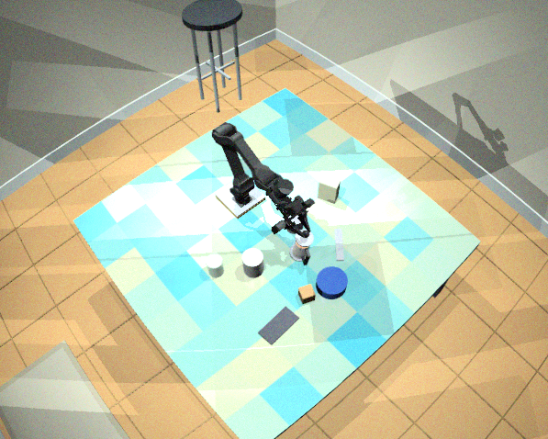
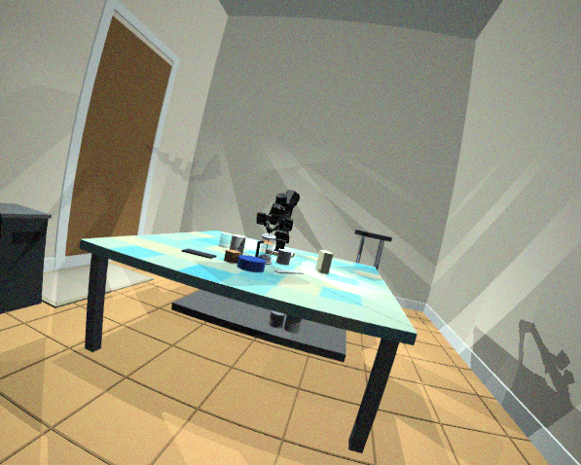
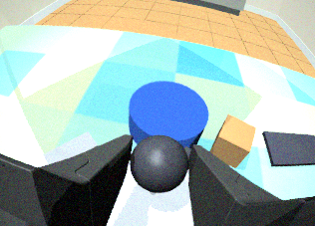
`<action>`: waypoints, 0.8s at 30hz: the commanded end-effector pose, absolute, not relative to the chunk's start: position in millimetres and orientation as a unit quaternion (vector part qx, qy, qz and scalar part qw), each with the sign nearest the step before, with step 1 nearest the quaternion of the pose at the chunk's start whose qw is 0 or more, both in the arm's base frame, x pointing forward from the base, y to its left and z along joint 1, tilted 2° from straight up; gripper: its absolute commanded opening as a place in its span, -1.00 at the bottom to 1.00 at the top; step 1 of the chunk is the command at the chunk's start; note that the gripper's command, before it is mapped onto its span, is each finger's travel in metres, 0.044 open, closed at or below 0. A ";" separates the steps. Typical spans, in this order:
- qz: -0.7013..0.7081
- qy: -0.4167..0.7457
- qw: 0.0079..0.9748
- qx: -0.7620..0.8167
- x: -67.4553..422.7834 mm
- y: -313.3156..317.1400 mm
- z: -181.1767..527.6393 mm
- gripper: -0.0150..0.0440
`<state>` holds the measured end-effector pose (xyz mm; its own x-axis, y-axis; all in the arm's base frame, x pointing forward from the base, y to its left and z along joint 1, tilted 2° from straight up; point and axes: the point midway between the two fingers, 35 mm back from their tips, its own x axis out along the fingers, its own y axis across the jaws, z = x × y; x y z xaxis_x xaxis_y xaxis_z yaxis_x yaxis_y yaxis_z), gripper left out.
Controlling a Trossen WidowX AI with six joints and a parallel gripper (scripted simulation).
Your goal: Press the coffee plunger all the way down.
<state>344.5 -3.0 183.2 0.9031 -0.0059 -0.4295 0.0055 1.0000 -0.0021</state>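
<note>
The coffee press (image 1: pixel 300 249) (image 2: pixel 265 247) (image 3: pixel 152 221) stands upright on the table, a glass cylinder with a pale lid and a dark handle. Its dark round plunger knob (image 3: pixel 158 163) sits low, close over the lid. My gripper (image 3: pixel 161 148) (image 1: pixel 303 231) (image 2: pixel 272 232) points down over the press and is shut on the knob, one black finger on each side. In the top and exterior views the knob is hidden by the fingers.
A blue round disc (image 1: pixel 331 282) (image 3: pixel 168 113) (image 2: pixel 251 263) and a small orange-brown cube (image 1: pixel 307 293) (image 3: pixel 233 139) lie just beyond the press. A dark flat slab (image 1: pixel 278 324) (image 3: pixel 290 147), two white cylinders (image 1: pixel 252 262) (image 1: pixel 214 264), a beige block (image 1: pixel 328 192) and a thin pale strip (image 1: pixel 339 243) lie around.
</note>
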 end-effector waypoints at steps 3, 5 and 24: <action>-0.003 0.220 0.975 0.000 344.5 -3.0 183.2 -0.09; -0.003 0.220 0.975 0.000 344.5 -3.0 183.2 -0.09; -0.003 0.220 0.975 0.000 344.5 -3.0 183.2 1.00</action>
<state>344.6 -3.0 183.3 0.9033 -0.0057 -0.4290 0.0054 1.0000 -0.0020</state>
